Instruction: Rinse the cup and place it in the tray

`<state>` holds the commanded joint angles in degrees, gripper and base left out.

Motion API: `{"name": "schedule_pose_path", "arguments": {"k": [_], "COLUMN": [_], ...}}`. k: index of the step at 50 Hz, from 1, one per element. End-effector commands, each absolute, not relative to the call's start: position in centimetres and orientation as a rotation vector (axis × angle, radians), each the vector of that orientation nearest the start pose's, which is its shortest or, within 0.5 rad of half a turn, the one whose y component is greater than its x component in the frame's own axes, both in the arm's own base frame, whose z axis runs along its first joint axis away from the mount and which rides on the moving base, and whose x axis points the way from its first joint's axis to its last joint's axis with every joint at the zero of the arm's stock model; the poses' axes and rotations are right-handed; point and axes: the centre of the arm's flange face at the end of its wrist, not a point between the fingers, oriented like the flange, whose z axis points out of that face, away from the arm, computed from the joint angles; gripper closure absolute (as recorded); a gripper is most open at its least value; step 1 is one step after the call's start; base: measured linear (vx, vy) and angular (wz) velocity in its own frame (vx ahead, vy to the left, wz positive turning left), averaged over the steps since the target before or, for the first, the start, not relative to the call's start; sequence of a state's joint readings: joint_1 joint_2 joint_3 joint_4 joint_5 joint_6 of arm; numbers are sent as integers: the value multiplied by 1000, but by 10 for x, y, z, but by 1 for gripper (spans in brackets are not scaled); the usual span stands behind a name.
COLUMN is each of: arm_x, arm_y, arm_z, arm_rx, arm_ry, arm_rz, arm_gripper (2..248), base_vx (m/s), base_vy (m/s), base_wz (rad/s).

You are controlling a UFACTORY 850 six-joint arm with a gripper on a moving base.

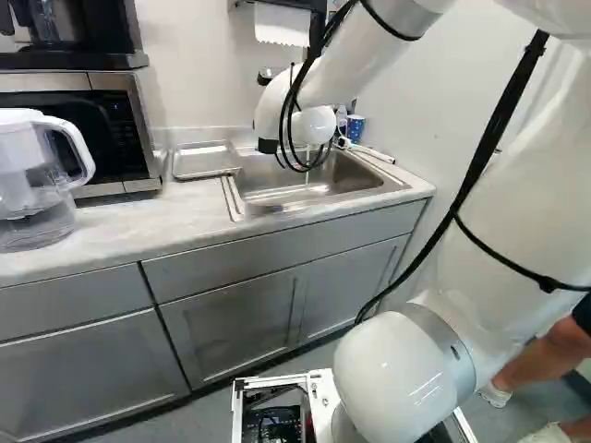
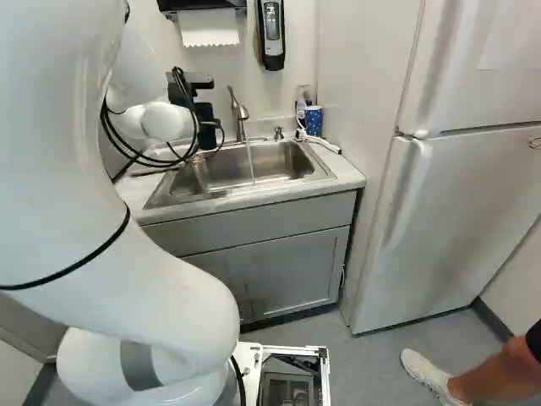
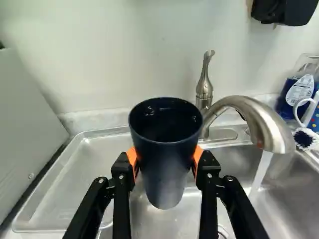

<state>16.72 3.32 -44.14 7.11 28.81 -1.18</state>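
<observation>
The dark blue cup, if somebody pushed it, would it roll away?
Stood upright, the cup might tip if pushed up high, because its bottom is narrower than its top. On its side, it would probably roll in a curve, being round and tapered. It could feel slippery too, as its sides look smooth.

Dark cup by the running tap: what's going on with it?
A white robot arm is holding the dark cup, mouth up, its gripper closed on it from both sides. Water runs from the tap into the sink, but falls beside the cup, not into it. The tray lies next to the sink; the cup isn't in it yet.
</observation>
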Motion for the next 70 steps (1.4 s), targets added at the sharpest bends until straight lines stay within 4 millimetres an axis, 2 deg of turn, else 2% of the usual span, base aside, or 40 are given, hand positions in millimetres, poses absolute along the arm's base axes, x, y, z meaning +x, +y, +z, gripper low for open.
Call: {"name": "schedule_pose_path", "arguments": {"k": [19, 27, 70], "arm_x": [459, 459, 459], "arm_y": [136, 136, 136], "arm_z": [573, 573, 573], "arm_rx": [-2299, -2296, -2123], "arm_ry": [-188, -175, 297], "arm_rz": [-1829, -1824, -1599], "arm_gripper": [127, 127, 127], "base_vx": [0, 0, 0], "base_vy": [0, 0, 0], "base_wz": [0, 0, 0]}}
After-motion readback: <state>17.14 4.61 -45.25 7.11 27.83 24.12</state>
